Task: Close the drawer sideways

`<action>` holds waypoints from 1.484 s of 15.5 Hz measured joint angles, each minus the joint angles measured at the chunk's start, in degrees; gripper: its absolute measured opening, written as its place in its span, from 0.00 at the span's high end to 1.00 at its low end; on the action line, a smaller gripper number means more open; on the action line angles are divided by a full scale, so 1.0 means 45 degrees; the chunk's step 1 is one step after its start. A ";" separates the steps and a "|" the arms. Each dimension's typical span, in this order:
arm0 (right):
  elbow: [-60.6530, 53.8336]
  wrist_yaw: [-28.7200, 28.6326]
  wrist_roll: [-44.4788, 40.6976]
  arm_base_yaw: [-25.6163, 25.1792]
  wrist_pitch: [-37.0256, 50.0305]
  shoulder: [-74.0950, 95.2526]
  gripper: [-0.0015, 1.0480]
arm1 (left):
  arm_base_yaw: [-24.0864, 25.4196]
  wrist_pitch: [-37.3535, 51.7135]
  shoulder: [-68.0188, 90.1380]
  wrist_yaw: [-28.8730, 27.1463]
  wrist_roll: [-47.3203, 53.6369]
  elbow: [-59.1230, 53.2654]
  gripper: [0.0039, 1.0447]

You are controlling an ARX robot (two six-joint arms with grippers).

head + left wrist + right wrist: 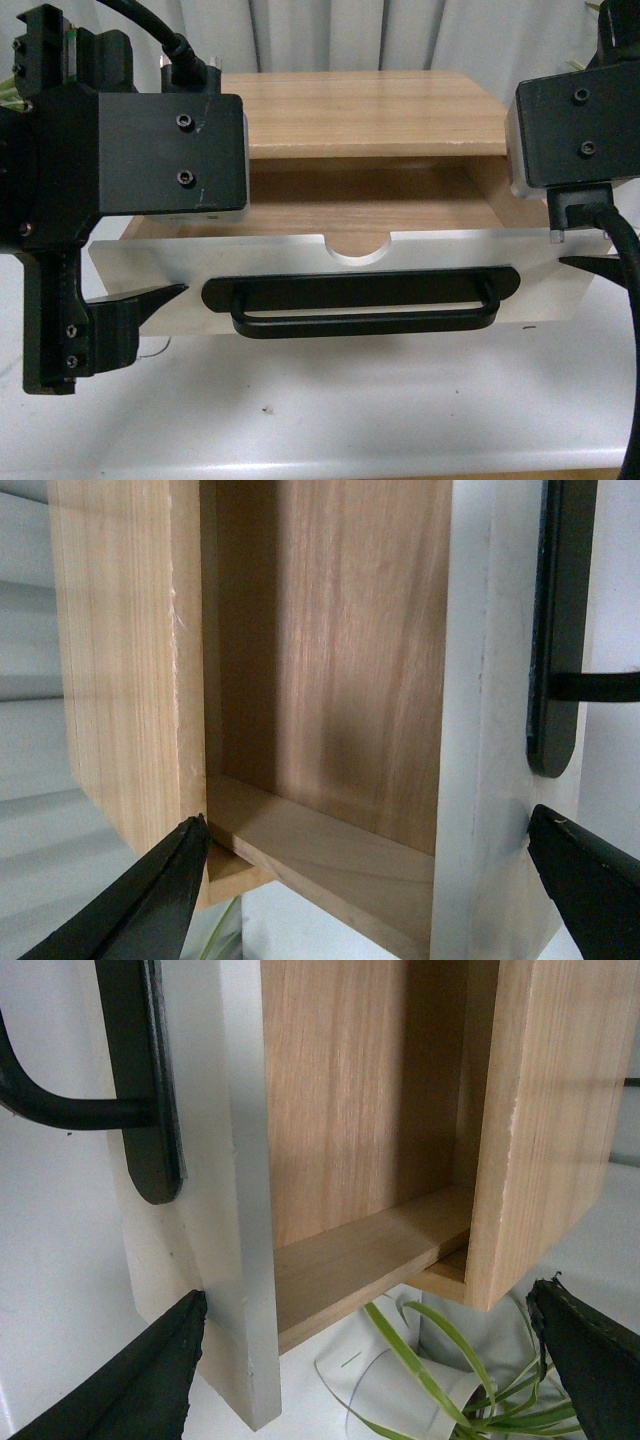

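Observation:
The drawer (330, 275) stands pulled out of a wooden cabinet (370, 110). It has a white front panel, a long black bar handle (360, 300) and a semicircular notch (358, 246) in its top edge. My left gripper (368, 825) is open and straddles the drawer's left end: one finger (150, 900) is by the cabinet's corner, the other (590, 875) is in front of the white panel (480, 730). My right gripper (368, 1298) is open and straddles the right end the same way, one finger (130, 1380) at the panel (235, 1210) and one (590, 1360) beyond the cabinet's side.
The cabinet stands on a white table (330, 410), with a pale curtain (350, 35) behind it. Green plant leaves (450, 1360) and a white plant pot stand beside the cabinet's right end. Both black arm bodies flank the drawer in the front view.

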 joint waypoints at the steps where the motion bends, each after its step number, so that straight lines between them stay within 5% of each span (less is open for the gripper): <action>1: 0.0117 0.0019 0.0078 0.0000 0.0005 0.0155 0.06 | 0.0010 0.0185 0.0175 -0.0053 -0.0034 0.0015 0.06; 23: 0.3381 0.0170 0.1394 -0.0753 0.1909 0.3944 0.06 | -0.0024 0.4906 0.3973 -0.2919 -0.0816 0.1802 0.06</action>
